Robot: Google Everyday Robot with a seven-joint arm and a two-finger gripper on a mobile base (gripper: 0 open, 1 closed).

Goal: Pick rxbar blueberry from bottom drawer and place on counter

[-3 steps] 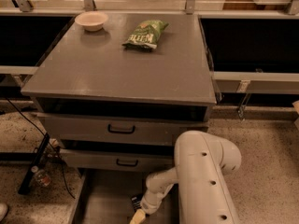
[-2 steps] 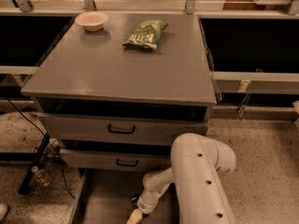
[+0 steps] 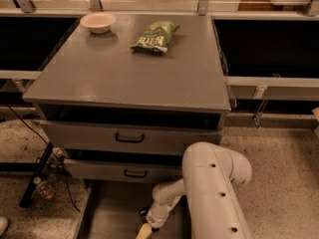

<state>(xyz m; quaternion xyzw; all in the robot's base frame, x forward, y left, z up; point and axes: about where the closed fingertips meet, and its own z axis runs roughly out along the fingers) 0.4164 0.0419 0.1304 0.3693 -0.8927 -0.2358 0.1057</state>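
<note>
Creeping slightly left, gripper [image 3: 144, 231] sits low in bottom drawer [image 3: 112, 214]; its state can't be told; rxbar blueberry not visible.

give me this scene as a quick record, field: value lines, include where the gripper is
counter: broad flat grey matte cabinet top, two items on it
bowl: small pale round bowl, back left of counter
bag: green crinkled chip bag, lying flat, back centre of counter
upper drawers: two grey fronts with black handles
bottom drawer: wide shallow grey tray, pulled out
arm: white, reaching down into bottom drawer
gripper: low over the drawer floor, at bottom edge of view
rxbar blueberry: cannot be made out
</note>
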